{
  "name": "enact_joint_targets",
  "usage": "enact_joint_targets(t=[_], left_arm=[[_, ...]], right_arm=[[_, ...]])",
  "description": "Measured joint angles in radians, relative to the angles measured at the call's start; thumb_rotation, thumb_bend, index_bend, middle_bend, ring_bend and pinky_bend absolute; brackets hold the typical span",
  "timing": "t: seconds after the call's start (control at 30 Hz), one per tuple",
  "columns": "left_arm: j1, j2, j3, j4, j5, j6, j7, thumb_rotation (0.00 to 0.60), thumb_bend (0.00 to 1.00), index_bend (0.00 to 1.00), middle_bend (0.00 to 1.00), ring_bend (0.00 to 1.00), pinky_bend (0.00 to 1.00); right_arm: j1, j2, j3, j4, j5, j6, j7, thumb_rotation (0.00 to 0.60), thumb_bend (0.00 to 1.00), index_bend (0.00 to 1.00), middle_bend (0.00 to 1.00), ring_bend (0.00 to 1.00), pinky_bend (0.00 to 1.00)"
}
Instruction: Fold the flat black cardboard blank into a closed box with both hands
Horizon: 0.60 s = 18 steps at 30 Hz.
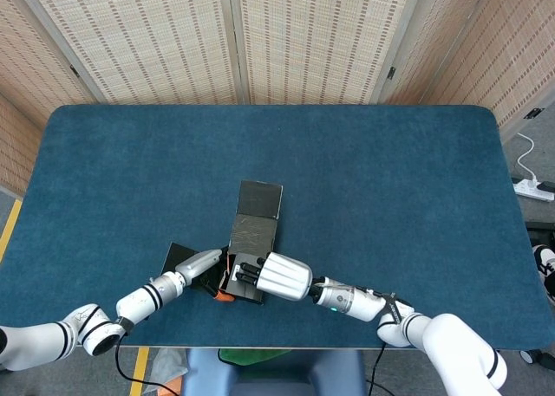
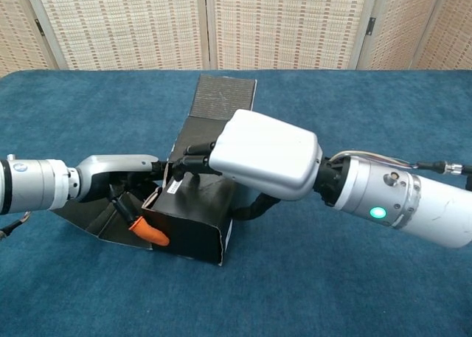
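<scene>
Both hands work the half-folded black box point(image 2: 193, 232): the right hand point(image 2: 265, 155) presses its fingers on top, the left hand point(image 2: 122, 176) steadies its open left end.

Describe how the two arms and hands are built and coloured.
The right hand has a smooth silver-white shell with black fingers; its forearm is a silver cylinder with a green light, thin cables along the top and white segments behind. The left hand is silver-grey with black fingers, one tipped orange, on a silver wrist with black rings and white segments.
</scene>
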Motion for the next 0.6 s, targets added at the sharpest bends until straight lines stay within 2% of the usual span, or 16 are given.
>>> enact_joint_targets(t=[0.33, 0.6], left_arm=[[-0.001, 0.010, 0.001, -0.008, 0.008, -0.003, -0.002, 0.600, 0.18, 0.00, 0.00, 0.47, 0.56], [0.003, 0.013, 0.001, -0.014, 0.004, -0.001, 0.007, 0.600, 0.17, 0.00, 0.00, 0.47, 0.56]], right_arm=[[-0.008, 0.027, -0.002, -0.045, 0.012, -0.044, -0.041, 0.600, 0.01, 0.33, 0.39, 0.76, 1.00], [-0.013, 0.061, -0.006, -0.100, 0.007, -0.043, -0.052, 0.600, 0.06, 0.33, 0.34, 0.77, 1.00]])
